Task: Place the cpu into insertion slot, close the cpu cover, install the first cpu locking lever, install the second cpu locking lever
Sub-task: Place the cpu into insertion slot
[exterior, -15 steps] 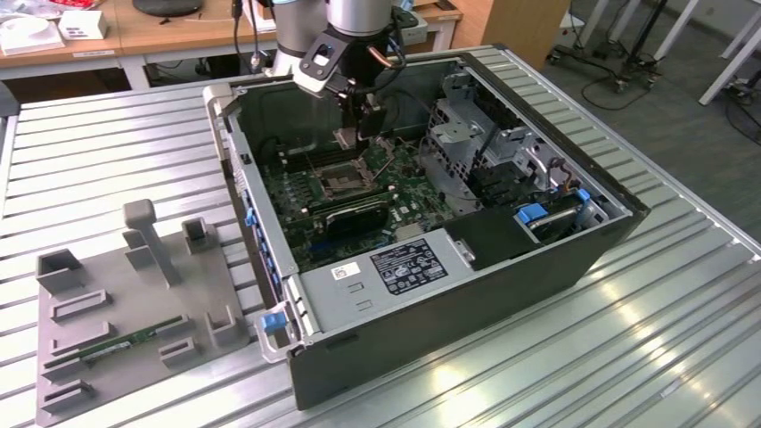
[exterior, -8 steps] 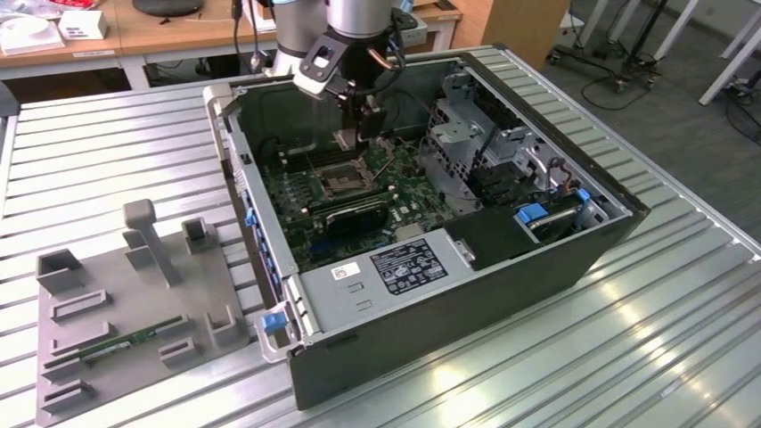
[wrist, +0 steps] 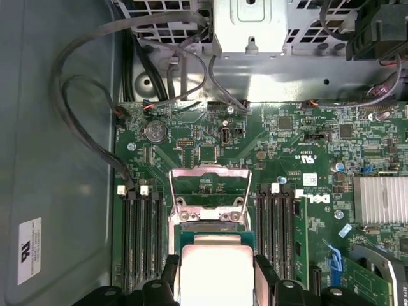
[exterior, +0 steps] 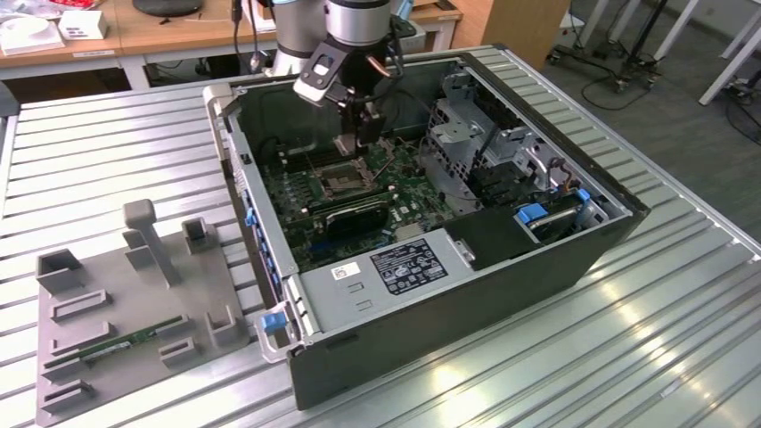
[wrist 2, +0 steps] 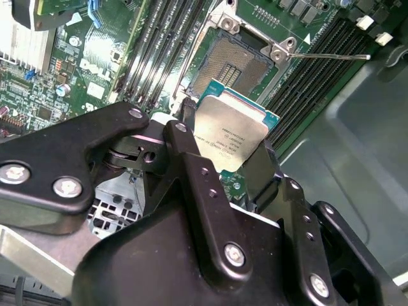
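Gripper (wrist 2: pixel 224 145) pinches the cpu (wrist 2: pixel 233 127) above the insertion slot (wrist 2: pixel 233 60) — computer case (exterior: pixel 393 348) on a ribbed metal table (exterior: pixel 666 312) (desks (exterior: pixel 143 34) behind)

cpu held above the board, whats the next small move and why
Probably a short shift to centre the cpu over the slot: the fingers grip it by its edges, the slot lies bare and open, and the cpu looks offset from it.
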